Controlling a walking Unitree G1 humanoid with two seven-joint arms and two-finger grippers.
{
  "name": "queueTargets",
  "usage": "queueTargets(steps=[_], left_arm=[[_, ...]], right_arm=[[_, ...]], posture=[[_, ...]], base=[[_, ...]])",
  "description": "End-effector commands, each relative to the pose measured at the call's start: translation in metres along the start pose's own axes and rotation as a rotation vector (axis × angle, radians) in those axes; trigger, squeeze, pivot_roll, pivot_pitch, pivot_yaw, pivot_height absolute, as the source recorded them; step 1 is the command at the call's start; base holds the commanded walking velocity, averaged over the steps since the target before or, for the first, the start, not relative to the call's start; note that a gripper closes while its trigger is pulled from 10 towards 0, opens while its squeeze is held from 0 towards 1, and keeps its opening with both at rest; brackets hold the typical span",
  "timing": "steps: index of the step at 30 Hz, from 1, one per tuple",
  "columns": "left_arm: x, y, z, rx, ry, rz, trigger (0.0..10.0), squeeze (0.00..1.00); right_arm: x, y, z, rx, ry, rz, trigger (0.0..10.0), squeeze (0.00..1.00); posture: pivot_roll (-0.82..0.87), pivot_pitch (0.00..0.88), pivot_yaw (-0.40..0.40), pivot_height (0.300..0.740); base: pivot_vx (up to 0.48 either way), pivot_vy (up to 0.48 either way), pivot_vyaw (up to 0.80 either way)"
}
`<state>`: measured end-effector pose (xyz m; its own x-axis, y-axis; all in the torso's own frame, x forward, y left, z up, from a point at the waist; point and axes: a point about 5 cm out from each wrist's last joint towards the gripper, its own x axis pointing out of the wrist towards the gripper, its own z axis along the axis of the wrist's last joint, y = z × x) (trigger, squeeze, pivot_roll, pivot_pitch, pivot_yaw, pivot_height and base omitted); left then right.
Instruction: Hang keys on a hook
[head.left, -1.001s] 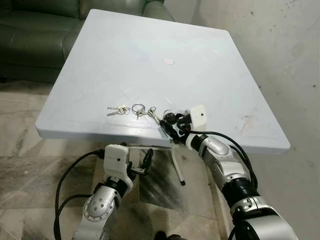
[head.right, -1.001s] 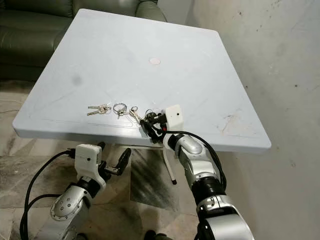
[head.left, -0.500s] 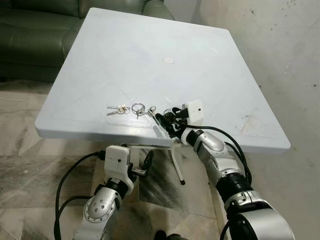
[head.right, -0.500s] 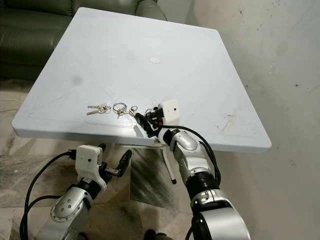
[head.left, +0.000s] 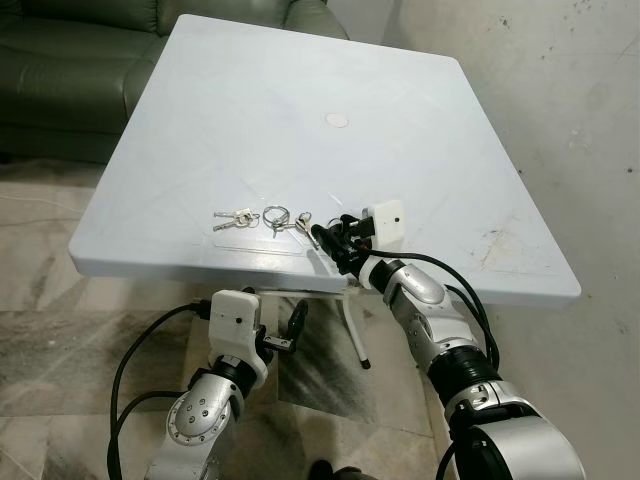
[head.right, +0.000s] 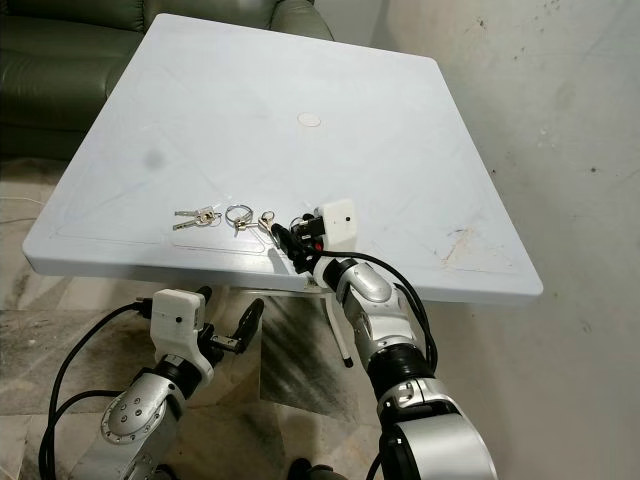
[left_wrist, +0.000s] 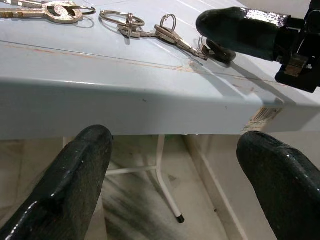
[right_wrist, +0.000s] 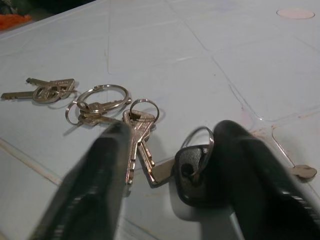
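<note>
Right gripper (right_wrist: 165, 165) on the pale tabletop (head.left: 300, 110), jaws apart astride the black-headed key (right_wrist: 192, 175), key bunch (head.left: 262, 217) beside, left gripper (left_wrist: 175, 170) below the edge, jaws apart

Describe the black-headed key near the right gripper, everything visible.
The black-headed key lies flat on the pale table near its front edge. It has a dark, plastic-looking head with a silver split ring through it and a metal blade pointing toward the silver keys. The open right gripper straddles it, not yet gripping.
</note>
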<state>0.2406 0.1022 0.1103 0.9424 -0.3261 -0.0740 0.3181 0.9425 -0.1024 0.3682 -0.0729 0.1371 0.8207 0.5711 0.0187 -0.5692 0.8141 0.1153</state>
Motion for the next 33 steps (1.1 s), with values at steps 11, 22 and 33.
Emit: queueTargets(steps=[11, 22, 33], left_arm=[[-0.0012, -0.0067, 0.0014, -0.010, 0.000, -0.009, 10.0, 0.00], [-0.0005, -0.0070, 0.0012, -0.014, 0.001, -0.003, 10.0, 0.00], [0.0005, -0.0074, 0.0015, -0.017, 0.000, -0.004, 10.0, 0.00]], right_arm=[[0.0002, -0.0023, 0.0015, 0.000, -0.015, -0.002, 0.0, 0.00], [0.0009, -0.0027, 0.0036, -0.015, -0.024, 0.005, 0.0, 0.00], [-0.0008, -0.0056, 0.0012, -0.015, -0.014, -0.010, 0.0, 0.00]], posture=[[0.15, 0.215, -0.198, 0.740], [0.15, 0.214, -0.203, 0.740], [0.15, 0.211, -0.202, 0.740]], base=[[0.000, 0.000, 0.00], [0.000, 0.000, 0.00], [0.000, 0.000, 0.00]])
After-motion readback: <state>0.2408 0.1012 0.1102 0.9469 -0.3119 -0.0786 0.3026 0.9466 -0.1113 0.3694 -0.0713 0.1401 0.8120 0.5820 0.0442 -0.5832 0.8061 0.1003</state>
